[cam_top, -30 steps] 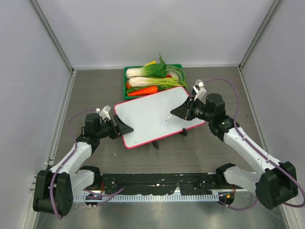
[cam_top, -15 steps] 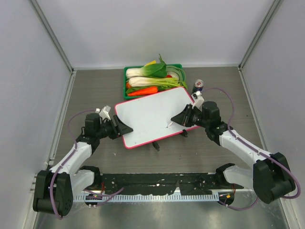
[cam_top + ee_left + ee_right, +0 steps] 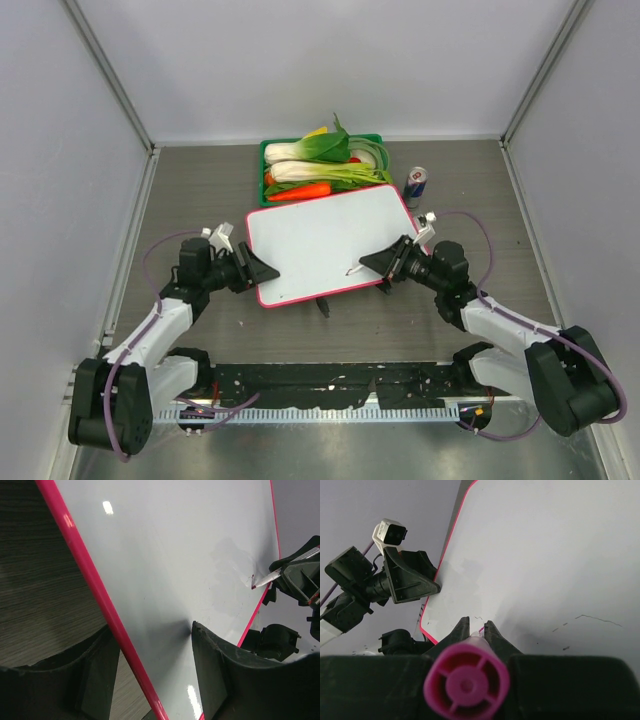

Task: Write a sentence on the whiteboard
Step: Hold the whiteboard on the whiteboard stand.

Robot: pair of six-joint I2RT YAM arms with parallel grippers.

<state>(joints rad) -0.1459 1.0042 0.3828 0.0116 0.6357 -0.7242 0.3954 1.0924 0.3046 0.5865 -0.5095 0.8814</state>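
The whiteboard (image 3: 320, 238), glossy white with a pink-red frame, lies tilted at the table's middle. My left gripper (image 3: 262, 271) is shut on its left edge, one finger over the board and one under (image 3: 150, 630). My right gripper (image 3: 378, 264) is shut on a marker (image 3: 466, 682) with a magenta end cap. The marker tip (image 3: 351, 270) rests at the board near its front edge, beside a tiny purple tick (image 3: 479, 618). The tip also shows in the left wrist view (image 3: 260, 581). The sentence is not in view; only faint dark strokes (image 3: 597, 617) show on the board.
A green tray (image 3: 266, 150) of vegetables stands right behind the board. A small can (image 3: 416, 182) stands right of the tray. Two black clips (image 3: 325, 304) stick out from the board's near edge. Grey walls close in the sides and back.
My right arm has drawn back and lowered, carrying the marker tip toward the board's near edge and uncovering the can. The board's right end shifted slightly. The left arm has not moved.
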